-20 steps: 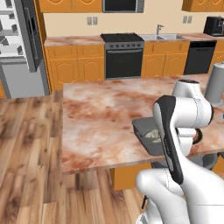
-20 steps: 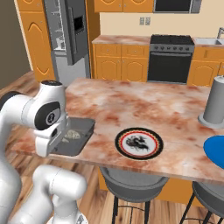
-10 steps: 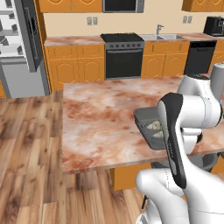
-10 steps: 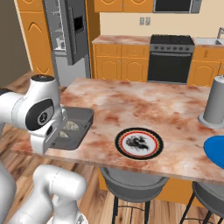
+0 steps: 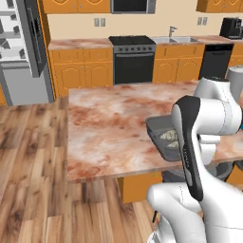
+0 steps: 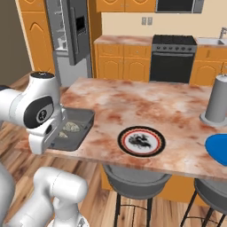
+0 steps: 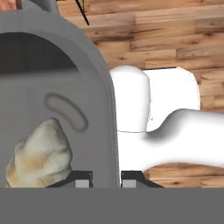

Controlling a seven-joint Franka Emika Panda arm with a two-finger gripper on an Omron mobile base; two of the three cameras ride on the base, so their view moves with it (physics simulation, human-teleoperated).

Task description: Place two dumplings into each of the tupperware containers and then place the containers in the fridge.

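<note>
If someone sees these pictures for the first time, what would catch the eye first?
The big white robot arm at the near edge of the marble counter, with its gripper clamped on the rim of a dark grey tupperware container that holds dumplings. Next, the white plate with black-red rim at the counter's front.

Dark grey container, dumplings inside

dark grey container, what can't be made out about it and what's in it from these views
- Dark grey container: near end hidden by the arm in both base views.
- Dumplings: count unclear, partly covered; hand view cuts one at its edge.
- Tool: tips straddle the rim; contact hidden.
</note>
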